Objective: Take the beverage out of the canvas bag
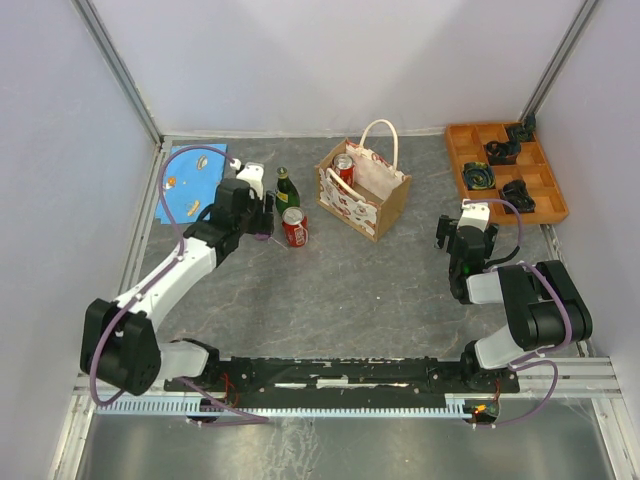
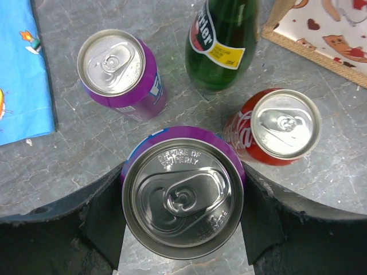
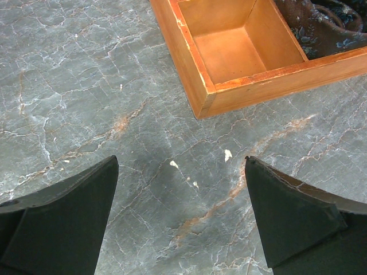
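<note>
The left gripper (image 2: 183, 175) is closed around a purple can (image 2: 183, 195). Its two dark fingers (image 2: 103, 215) press against opposite sides of the can, which is upright with its sealed silver top facing the wrist camera. I cannot tell whether it stands on the table (image 1: 350, 300) or hangs just above it. This can is outside the canvas bag (image 1: 365, 192), a little to the left of it.

Three more drinks stand around it, all left of the bag. A green bottle (image 2: 222, 40) is the nearest to the bag's printed side. A cola can (image 2: 278, 127) sits close beside the held can, between it and the bag. A second purple can (image 2: 117, 71) stands farthest from the bag, next to a blue cloth (image 2: 23, 69).

The bag stands open with its white handles up. A red can (image 1: 343, 167) is upright inside it, at the far left corner.

The right gripper (image 3: 180, 166) is spread wide with nothing between its fingers. It hovers over bare grey table well to the right of the bag. Just beyond it is the corner of an orange tray (image 3: 195, 74), which holds dark items (image 3: 321, 23) in some of its compartments.
</note>
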`<state>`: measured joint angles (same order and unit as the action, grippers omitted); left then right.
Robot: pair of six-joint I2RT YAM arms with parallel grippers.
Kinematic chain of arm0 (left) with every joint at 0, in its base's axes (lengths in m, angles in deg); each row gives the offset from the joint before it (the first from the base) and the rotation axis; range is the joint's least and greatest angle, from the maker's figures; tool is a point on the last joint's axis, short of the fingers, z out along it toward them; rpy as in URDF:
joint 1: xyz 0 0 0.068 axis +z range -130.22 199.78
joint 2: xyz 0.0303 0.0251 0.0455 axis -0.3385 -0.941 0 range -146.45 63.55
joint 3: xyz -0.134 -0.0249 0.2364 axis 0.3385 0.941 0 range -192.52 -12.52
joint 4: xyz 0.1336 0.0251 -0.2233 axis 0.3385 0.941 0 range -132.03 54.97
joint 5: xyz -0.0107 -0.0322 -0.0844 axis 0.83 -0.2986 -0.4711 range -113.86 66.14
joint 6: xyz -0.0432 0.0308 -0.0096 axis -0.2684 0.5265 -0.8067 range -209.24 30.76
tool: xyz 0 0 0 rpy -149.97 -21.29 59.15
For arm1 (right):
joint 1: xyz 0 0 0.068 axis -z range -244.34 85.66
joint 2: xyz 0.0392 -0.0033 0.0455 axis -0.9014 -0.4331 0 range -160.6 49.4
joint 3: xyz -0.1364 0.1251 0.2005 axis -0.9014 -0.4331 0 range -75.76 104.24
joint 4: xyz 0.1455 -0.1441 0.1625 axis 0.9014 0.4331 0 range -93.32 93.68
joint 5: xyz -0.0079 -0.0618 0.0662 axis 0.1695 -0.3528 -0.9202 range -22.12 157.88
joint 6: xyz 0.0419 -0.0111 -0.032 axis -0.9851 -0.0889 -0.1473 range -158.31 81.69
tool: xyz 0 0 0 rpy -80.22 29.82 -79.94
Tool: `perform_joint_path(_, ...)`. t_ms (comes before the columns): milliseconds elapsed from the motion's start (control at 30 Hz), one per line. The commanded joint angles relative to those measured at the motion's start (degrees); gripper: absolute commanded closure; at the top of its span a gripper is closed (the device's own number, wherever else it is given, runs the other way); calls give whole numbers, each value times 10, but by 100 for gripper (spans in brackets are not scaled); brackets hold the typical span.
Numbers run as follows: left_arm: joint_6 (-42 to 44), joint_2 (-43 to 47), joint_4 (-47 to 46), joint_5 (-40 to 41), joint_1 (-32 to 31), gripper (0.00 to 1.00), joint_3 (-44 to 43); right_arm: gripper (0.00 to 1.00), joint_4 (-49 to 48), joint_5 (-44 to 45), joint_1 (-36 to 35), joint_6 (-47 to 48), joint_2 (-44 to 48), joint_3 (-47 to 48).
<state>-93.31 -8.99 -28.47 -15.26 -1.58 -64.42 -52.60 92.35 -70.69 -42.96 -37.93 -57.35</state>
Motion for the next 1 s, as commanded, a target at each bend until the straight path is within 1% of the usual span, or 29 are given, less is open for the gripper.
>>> perform_joint_path(0,-34,-26,-111,-22,15,97,-1,1,-28,1,0,0,4,15)
perform_joint_path(133,-40,-53,-130,-32,19,97,5,1,-27,1,1,1,4,15)
perform_joint_path(367,-47,-84,-123,-31,22,97,1,1,-28,1,1,0,4,15)
perform_joint_path(433,-50,-91,-118,-31,22,96,1,1,-28,1,0,0,4,15)
perform_joint_path(500,-53,-98,-113,-29,22,93,3,1,-28,1,1,0,5,15)
perform_joint_path(600,-55,-104,-112,-27,22,83,8,1,-28,1,0,0,4,15)
perform_joint_path(667,-57,-107,-111,-23,22,74,10,1,-28,1,0,0,4,15)
perform_joint_path(767,-58,-109,-113,-18,22,60,15,1,-28,1,0,0,5,15)
perform_joint_path(867,-58,-108,-113,-13,23,42,16,1,-28,1,0,0,5,15)
perform_joint_path(933,-58,-106,-110,-9,23,34,15,1,-28,1,1,0,4,15)
perform_joint_path(967,-56,-105,-110,-7,23,31,16,1,-28,1,0,0,4,15)
